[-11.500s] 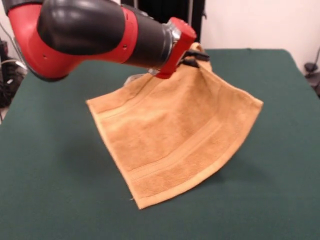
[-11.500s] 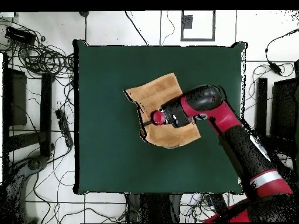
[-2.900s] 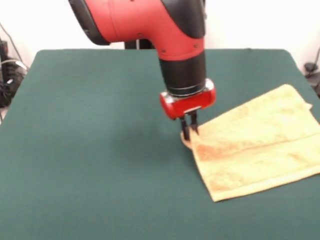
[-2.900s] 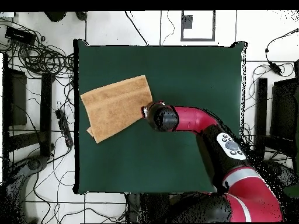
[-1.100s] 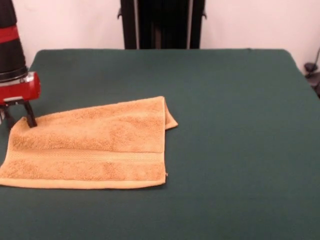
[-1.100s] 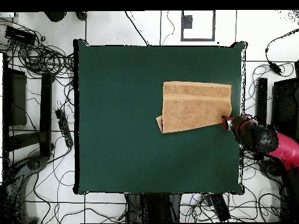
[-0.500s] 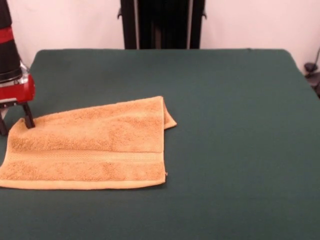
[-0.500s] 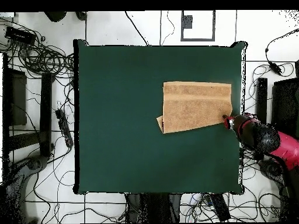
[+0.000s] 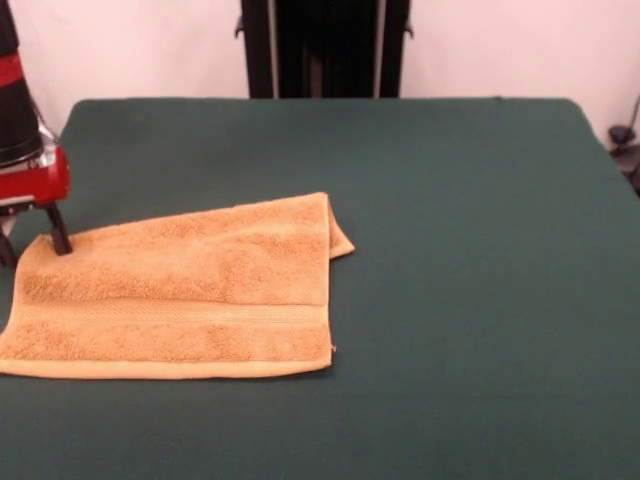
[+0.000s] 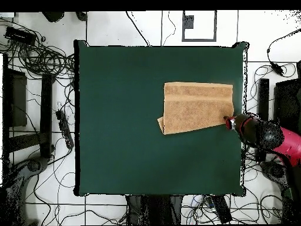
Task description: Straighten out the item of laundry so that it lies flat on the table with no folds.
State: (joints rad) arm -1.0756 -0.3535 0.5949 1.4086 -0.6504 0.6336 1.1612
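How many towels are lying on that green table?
1. The towel lies on the table, folded over itself, with the gripper at its corner near the table's edge.

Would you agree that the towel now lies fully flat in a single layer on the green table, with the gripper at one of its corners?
Not quite: the towel is folded over on itself, not in a single layer. The front view shows a lower layer's corner poking out past the upper layer's edge. The rest holds: it rests on the green table, with the gripper at one corner.
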